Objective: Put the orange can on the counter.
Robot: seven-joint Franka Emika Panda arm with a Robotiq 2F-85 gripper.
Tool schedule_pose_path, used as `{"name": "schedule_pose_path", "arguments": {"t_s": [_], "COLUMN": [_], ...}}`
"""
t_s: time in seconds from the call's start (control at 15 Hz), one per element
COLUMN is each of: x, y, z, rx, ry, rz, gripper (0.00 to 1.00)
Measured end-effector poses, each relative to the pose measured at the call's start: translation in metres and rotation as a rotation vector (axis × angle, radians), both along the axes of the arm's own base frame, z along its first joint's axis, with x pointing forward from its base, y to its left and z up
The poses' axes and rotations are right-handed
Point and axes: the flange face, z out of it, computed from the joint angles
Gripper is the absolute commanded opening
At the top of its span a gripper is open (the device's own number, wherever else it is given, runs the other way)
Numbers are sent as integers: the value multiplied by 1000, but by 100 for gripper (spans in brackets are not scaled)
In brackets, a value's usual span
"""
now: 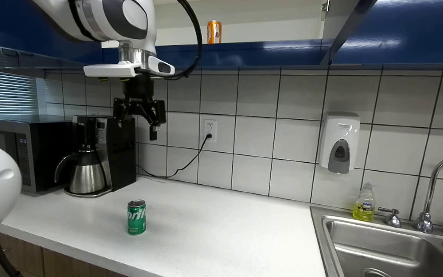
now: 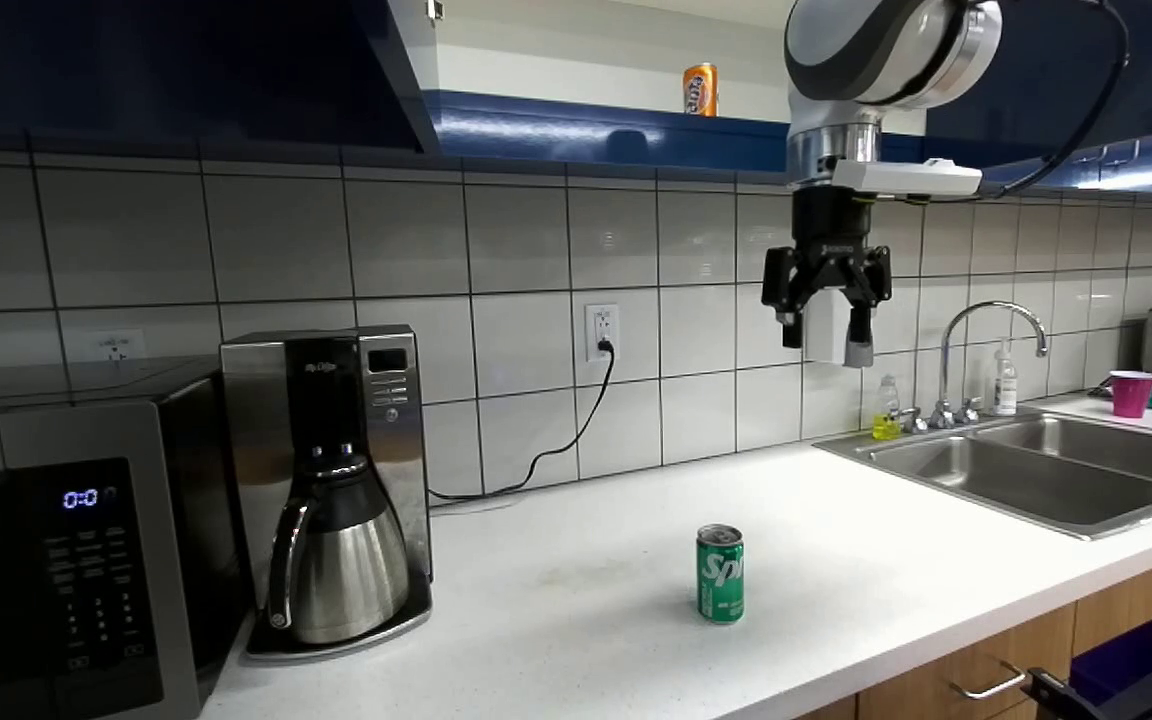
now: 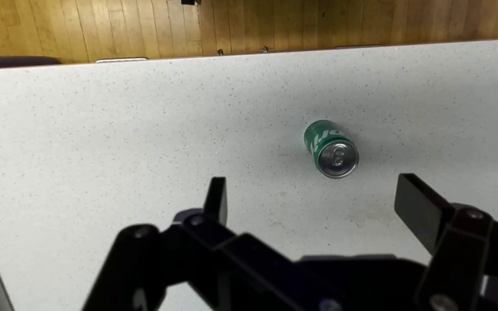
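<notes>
In an exterior view, the arm extends from upper left, its gripper pointing down, well above the counter; the orange can stands upright on the shelf, top centre. In an exterior view, the arm hangs at upper right, the green can on the counter, lower right of centre. In the wrist view, the fingers are spread apart, lower half.

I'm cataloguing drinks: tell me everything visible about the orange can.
The orange cylindrical drink can, apparently metal, carries pale lettering. It stands upright on the blue-fronted shelf of the open white-lined wall cabinet, above the long pale counter. Its top surface cannot be made out. Only the shelf appears to touch it.
</notes>
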Motion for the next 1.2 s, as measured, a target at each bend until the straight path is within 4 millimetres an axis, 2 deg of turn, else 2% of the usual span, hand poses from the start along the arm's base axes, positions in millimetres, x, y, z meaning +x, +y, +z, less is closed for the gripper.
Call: {"name": "schedule_pose_path", "arguments": {"t_s": [0.4, 1.2], "x": [11, 33], "y": [1, 9], "z": [34, 137], "rx": [0, -4], "ry": [-70, -264], "rz": [-6, -33], "gripper": [100, 100]}}
